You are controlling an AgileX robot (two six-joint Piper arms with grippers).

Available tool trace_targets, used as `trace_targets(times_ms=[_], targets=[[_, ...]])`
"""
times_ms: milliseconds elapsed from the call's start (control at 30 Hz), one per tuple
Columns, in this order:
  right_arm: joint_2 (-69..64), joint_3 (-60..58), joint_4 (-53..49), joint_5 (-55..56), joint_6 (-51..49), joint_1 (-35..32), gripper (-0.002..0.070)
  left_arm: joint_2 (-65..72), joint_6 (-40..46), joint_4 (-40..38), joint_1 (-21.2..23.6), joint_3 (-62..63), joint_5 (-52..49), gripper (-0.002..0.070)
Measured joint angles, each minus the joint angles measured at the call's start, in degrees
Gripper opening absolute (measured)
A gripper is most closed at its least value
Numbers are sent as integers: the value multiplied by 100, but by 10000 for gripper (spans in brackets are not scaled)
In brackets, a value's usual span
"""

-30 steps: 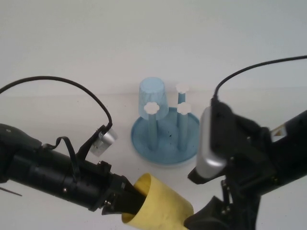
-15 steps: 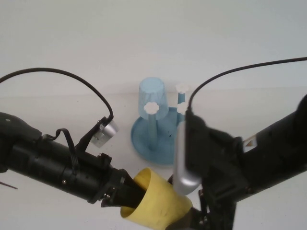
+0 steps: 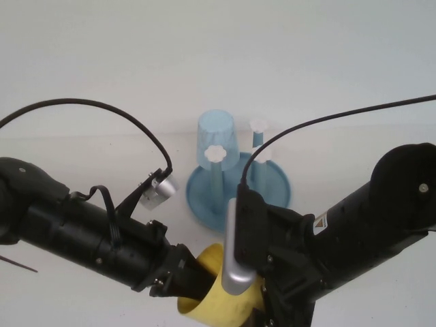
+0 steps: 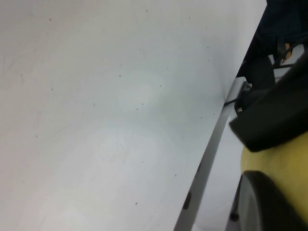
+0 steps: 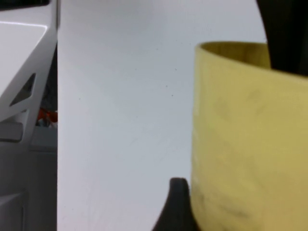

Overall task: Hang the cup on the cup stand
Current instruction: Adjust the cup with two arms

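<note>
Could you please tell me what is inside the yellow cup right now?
The left gripper reaches into the yellow cup's mouth, shut on its wall. The right gripper, open, sits at the cup's outside. Deeper inside is hidden.

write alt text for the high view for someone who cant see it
Two black robot arms meet low over a white table at a yellow cup: the left gripper reaches into its mouth, the right gripper beside it. Behind, a blue cup stand holds an upturned light blue cup.

Right gripper [image 3: 262, 310] now leftward over the yellow cup [image 3: 211, 293] (hiding part of stand's front edge).
</note>
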State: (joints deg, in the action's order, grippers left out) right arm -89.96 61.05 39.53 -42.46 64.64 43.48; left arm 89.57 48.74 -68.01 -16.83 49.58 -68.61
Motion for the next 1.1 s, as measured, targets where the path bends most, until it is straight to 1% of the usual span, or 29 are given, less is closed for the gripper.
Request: trace_targets(times_ms=[67,133,167,200,233,300,367,400,433,533,633,733,800,867,967,1100], targets=[[0,0,0,-21,-31,0,577,0,170,47,0,29,0,8],[0,0,0,-57,-44,0,549,0,309,56,0,29,0,50],[0,0,0,-70,-48,0,541,0,441,85,0,53,0,89],[0,0,0,-93,-48,0,538,0,586,114,0,82,0,53],[0,0,0,-143,-59,0,538,0,669,114,0,110,0,175],[0,0,0,-169,-137,0,537,0,701,161,0,214,-12,291],[0,0,0,-185,-177,0,536,0,701,215,0,351,-12,396],[0,0,0,-193,-190,0,536,0,676,255,0,430,-12,432],[0,0,0,-193,-218,0,536,-10,641,321,0,494,-12,451],[23,0,-56,-193,-351,0,536,-134,428,676,0,727,-22,461],[208,0,-274,-168,-583,0,536,-337,224,1295,0,1050,-45,461],[486,0,-532,-155,-876,0,536,-594,118,2104,0,1408,-67,461],[611,0,-717,-155,-1098,0,536,-834,150,2394,12,1605,-67,461],[691,0,-847,-155,-1298,0,536,-1134,482,2334,11,1653,-67,461],[748,11,-931,-230,-1555,0,541,-1636,1096,2041,-40,1653,-91,461],[758,147,-954,-368,-1765,0,557,-2308,1320,1937,-237,1633,-130,461]])
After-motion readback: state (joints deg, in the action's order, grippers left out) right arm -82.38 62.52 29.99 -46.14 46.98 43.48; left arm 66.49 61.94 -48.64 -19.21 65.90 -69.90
